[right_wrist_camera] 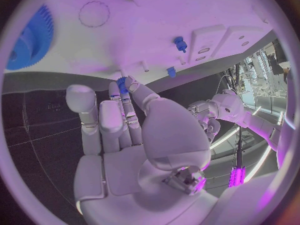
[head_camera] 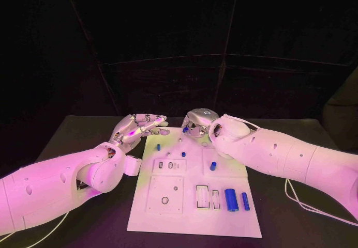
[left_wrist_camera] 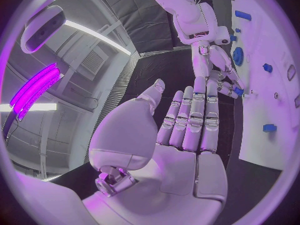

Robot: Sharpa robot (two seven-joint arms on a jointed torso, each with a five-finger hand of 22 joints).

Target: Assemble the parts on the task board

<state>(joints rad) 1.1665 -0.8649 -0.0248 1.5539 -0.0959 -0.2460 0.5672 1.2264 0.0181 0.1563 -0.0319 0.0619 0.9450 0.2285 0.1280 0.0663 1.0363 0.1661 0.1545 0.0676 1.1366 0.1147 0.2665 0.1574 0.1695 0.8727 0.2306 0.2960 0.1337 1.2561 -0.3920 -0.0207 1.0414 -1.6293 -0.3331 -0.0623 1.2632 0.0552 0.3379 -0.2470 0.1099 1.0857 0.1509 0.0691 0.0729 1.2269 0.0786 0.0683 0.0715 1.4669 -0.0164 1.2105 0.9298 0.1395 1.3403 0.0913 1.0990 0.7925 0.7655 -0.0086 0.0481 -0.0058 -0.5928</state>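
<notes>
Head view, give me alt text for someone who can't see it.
Two white robot arms meet at the far edge of a white task board on a black table. The right hand touches a small blue part there; the left hand is beside it. Other blue parts lie nearer.

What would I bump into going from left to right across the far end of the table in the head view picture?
Left hand with nothing in it → far edge of the white task board → small blue part at the right hand's fingertips → right hand.
</notes>
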